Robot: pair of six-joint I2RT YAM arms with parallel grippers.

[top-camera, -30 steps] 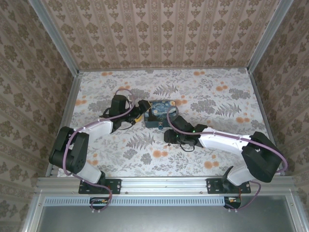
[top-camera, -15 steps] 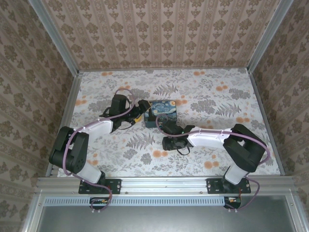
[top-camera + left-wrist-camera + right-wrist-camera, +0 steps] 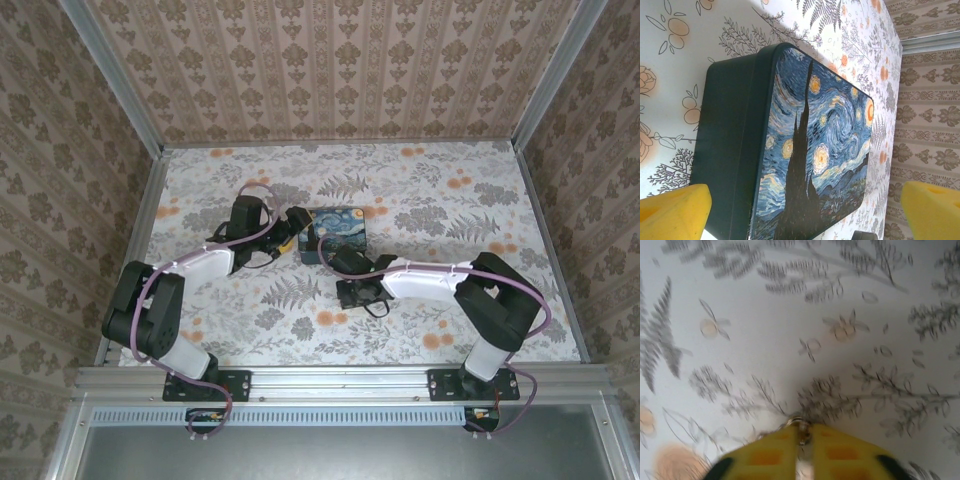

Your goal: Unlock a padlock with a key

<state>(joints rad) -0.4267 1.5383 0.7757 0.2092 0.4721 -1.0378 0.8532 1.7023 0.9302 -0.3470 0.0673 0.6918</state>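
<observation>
The blue swirl-painted tin box (image 3: 336, 232) (image 3: 815, 145) lies at the middle of the table. My left gripper (image 3: 297, 233) (image 3: 802, 202) is open, its yellow fingers (image 3: 670, 212) straddling the box's left end. My right gripper (image 3: 334, 263) (image 3: 801, 432) hangs low over the tablecloth just in front of the box's near edge. It is shut on a small silvery sliver with a ring, the key (image 3: 801, 429), which is blurred. The padlock is hidden from me; a dark shape (image 3: 865, 235) shows beyond the box's corner, and I cannot tell what it is.
Patterned walls close in the flowered table (image 3: 430, 200) on three sides. The right arm's forearm (image 3: 430, 282) stretches across the near middle, and the left arm (image 3: 200, 265) comes in from the left. An aluminium rail (image 3: 340, 378) runs along the near edge.
My right arm has lowered its gripper beside the box's near edge. The left arm and the box have stayed put.
</observation>
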